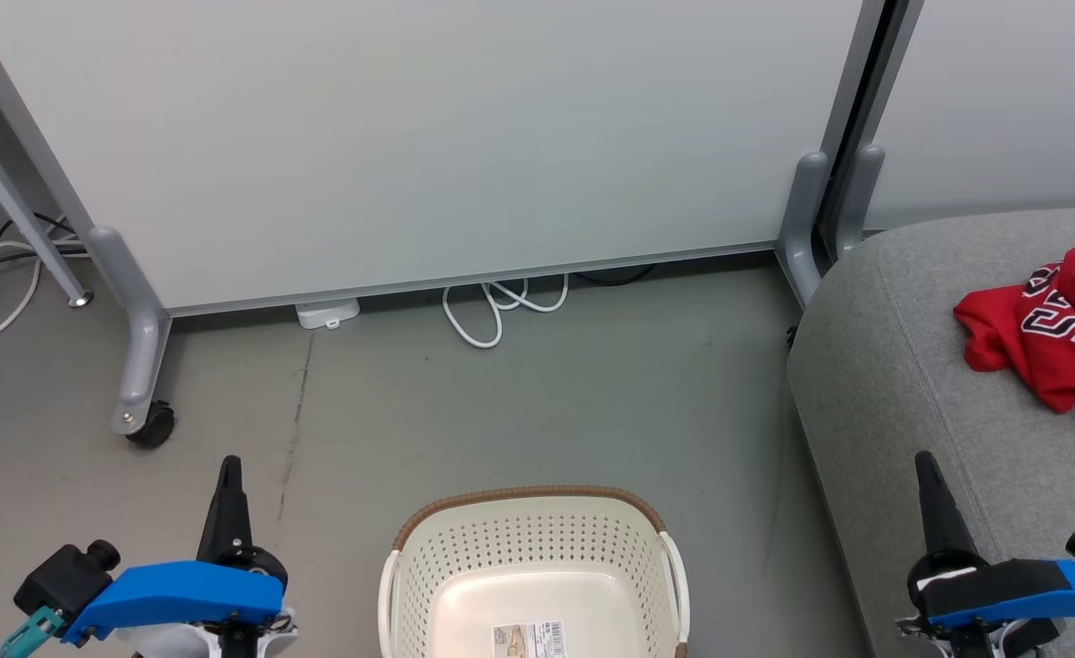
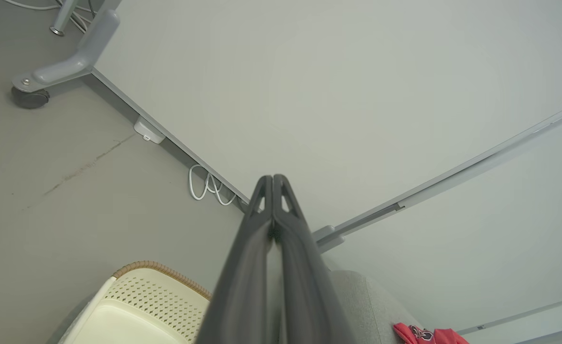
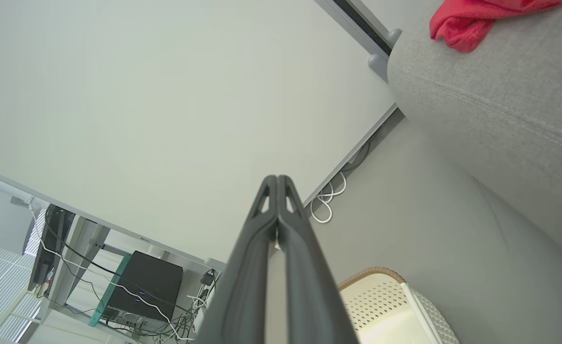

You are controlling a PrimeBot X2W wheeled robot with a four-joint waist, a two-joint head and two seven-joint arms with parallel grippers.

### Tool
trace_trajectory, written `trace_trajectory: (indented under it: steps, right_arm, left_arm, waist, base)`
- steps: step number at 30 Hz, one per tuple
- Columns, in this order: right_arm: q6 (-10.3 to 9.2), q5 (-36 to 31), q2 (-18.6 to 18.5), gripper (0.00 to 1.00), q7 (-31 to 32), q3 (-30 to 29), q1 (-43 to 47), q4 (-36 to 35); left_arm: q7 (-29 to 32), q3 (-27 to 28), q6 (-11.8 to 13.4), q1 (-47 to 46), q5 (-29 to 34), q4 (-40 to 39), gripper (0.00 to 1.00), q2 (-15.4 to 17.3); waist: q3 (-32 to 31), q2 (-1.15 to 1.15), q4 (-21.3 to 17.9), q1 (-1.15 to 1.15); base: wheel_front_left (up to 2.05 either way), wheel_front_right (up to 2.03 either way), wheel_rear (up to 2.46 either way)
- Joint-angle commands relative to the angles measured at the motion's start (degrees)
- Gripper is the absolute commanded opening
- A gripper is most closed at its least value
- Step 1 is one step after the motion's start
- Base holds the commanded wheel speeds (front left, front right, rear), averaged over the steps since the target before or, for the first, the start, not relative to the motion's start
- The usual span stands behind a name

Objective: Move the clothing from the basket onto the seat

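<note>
1. Red fabric: the clothing (image 1: pixel 1045 334) lay in a crumpled heap on the seat (image 1: pixel 903 393), far right in the head view, black-and-white lettering showing. Part of it ran off the picture's edge.
2. The basket (image 1: pixel 528 539) sat on the floor btwn the 2 arms, near the seat's side. What I could see of its inside was bare, bar 1 barcode sticker (image 1: pixel 528 638) on the bottom. Its near end was cut off, so I couldn't vouch for all of it.
3. Left gripper (image 1: pixel 229 468): 2 fingers pressed together, holding nothing, low at the basket's left and apart from it.
4. Right gripper (image 1: pixel 927 461): fingers likewise together and empty, showing against the seat's front edge, well apart from the heap.
5. Handling, my guess: jersey stuff is light, limp, a bit slick. It'd sag and trail, not keep shape. Nothing breakable.
6. Where to grab, if any pc needed shifting: pinch a raised fold or bunched ridge near the middle, not a flat panel or hem, so less dangles.
7. Task looked not yet done, w/ no red visible in the basket.
</note>
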Motion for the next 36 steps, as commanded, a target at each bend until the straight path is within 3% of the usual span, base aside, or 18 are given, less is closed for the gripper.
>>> trace_trajectory:
  steps: [1,36]
  right_arm:
    - [0.02,1.39,-0.28,0.00,0.40,-0.16,-1.57,-0.83]
    - [0.02,21.78,-0.35,0.00,5.60,-0.79,-2.53,-1.33]
  left_arm:
    - [0.37,0.53,-0.40,-1.47,-1.22,-0.75,0.00,0.03]
    - [5.59,3.12,-1.29,-2.55,-21.61,-0.84,0.00,0.01]
  waist:
    - [0.00,0.00,-0.02,0.00]
    - [0.05,0.00,-0.97,0.00]
  base:
    - [0.00,0.00,0.00]
    - [0.00,0.00,0.00]
